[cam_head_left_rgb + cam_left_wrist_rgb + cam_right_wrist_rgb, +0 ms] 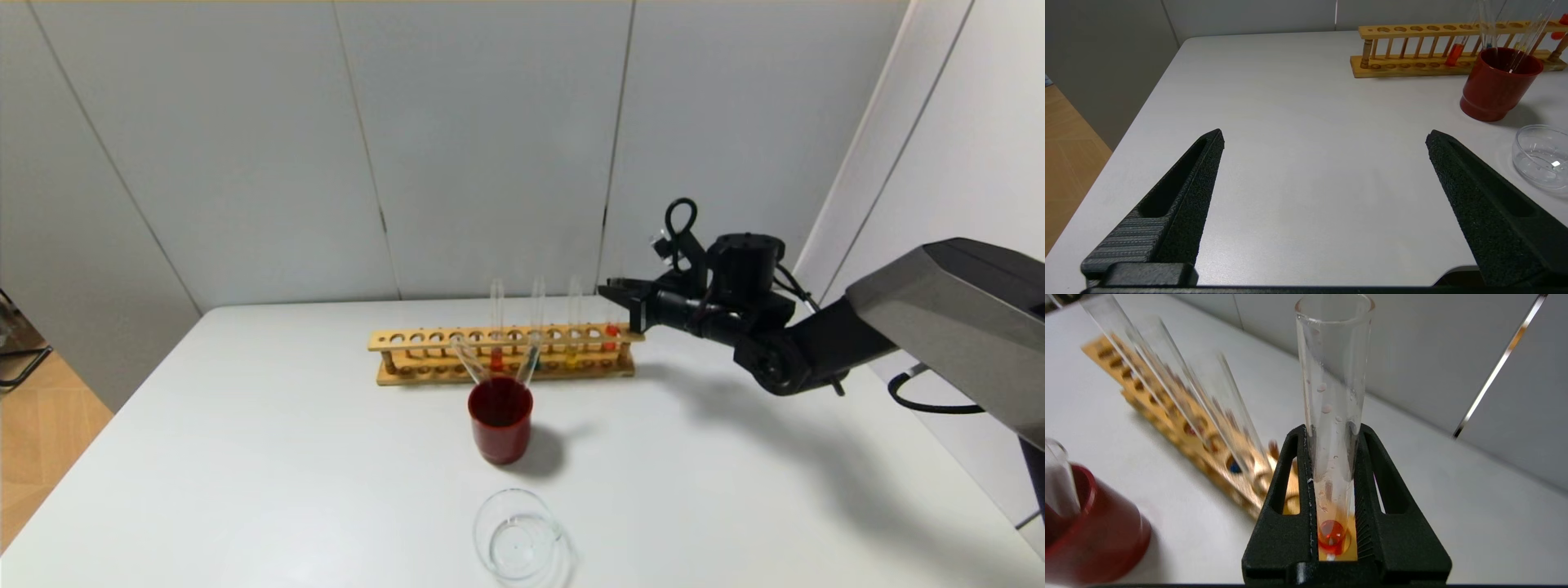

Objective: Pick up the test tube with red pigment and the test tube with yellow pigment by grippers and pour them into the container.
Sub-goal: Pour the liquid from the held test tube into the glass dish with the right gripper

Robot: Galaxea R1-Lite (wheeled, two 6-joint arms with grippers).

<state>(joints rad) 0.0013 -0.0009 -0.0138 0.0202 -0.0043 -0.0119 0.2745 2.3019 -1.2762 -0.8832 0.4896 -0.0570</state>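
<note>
1. The right gripper [1333,457] is clamped on the test tube with red pigment [1333,416], both fingers [1290,506] pressed to the glass. The tube is being lifted out of the right end hole of the wooden rack [424,339], with a small red pool at its rounded bottom.
2. The left gripper [1325,141] hangs over bare table with its fingers wide apart and nothing between them. It does not show in the head view.
3. The test tube with yellow pigment [573,322] stands upright in the rack, two places left of the red tube.
4. In front of the rack sits a dark red cup [500,429] with two clear tubes leaning in it. Nearer the robot is the container [518,543], a clear glass cup standing apart from the red cup.
5. The white table [245,449] is matte and smooth. Pale grey wall panels [482,122] close it in behind and at the right, and wood flooring [41,433] shows past its left edge.
6. Only the right wrist view shows droplets clinging inside the red tube. Only the left wrist view shows the container's shallow glass wall [1541,161] side-on, beside the red cup [1496,87].
</note>
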